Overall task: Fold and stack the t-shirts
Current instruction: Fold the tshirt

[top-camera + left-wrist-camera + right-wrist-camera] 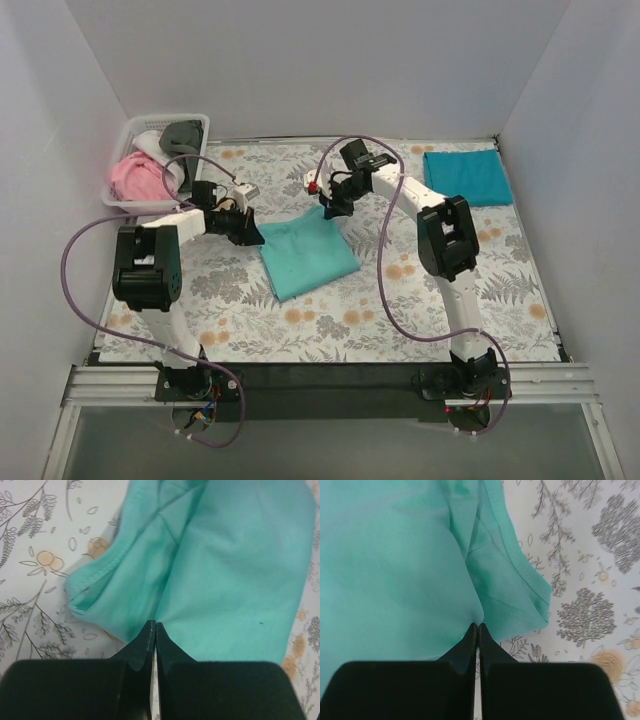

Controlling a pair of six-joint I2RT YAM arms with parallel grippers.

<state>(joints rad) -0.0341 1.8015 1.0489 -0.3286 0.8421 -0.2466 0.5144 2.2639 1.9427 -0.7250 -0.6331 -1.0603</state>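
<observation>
A folded mint-turquoise t-shirt (308,256) lies mid-table on the floral cloth. My left gripper (250,232) is shut on its far left corner; the left wrist view shows the tips (153,626) pinching the mint fabric (235,580). My right gripper (332,210) is shut on its far right corner; the right wrist view shows the tips (476,626) pinching the fabric (395,580). A darker teal-blue t-shirt (467,176) lies folded at the far right. Pink (133,177), white (160,150) and dark grey (183,132) t-shirts sit bunched in a basket.
A white basket (128,133) stands at the far left corner. The large floral-print cloth (420,310) covers the table. White walls close in the back and both sides. Purple cables loop off both arms.
</observation>
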